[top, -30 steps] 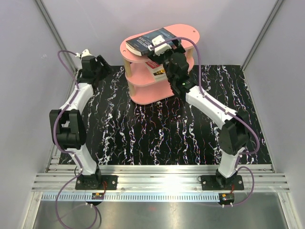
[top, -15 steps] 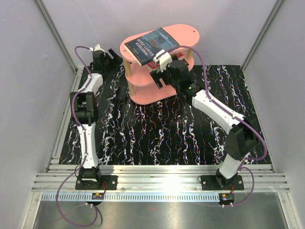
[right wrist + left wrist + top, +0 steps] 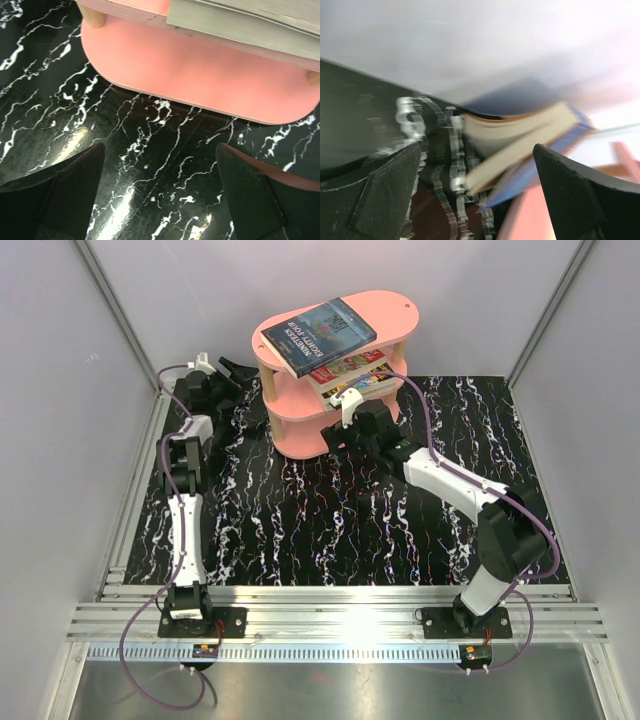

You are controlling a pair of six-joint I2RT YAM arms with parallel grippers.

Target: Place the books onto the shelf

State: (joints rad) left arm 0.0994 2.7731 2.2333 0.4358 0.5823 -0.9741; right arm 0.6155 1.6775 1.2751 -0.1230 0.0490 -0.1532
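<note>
Right now you have a black mat point(image 3: 330, 530) with white marbling covering the table, and the pink shelf point(image 3: 398, 312) stands at its far edge, near the middle. Your left arm point(image 3: 185, 510) is stretched almost straight up the left side of the mat toward the back corner. Your right arm point(image 3: 450, 480) bends in from the right and reaches the front of the shelf.

On the top board a dark blue book point(image 3: 318, 333) lies flat and skewed, its near-left corner hanging over the rim. On the middle board a red and yellow book point(image 3: 350, 373) lies flat, its near edge sticking out past the board. In the right wrist view its grey page edge point(image 3: 240, 22) juts above the bottom board point(image 3: 200, 75).

Your left gripper point(image 3: 238, 370) sits just left of the shelf, apart from it. In its wrist view the jaws point(image 3: 477, 195) stand wide with nothing between them. A blue-covered book point(image 3: 520, 150) with cream pages shows ahead, blurred; you cannot tell what it rests on.

Your right gripper point(image 3: 333, 435) hangs low in front of the bottom board. Its jaws point(image 3: 157, 195) are spread wide over bare mat, holding nothing and touching neither shelf nor book.
</note>
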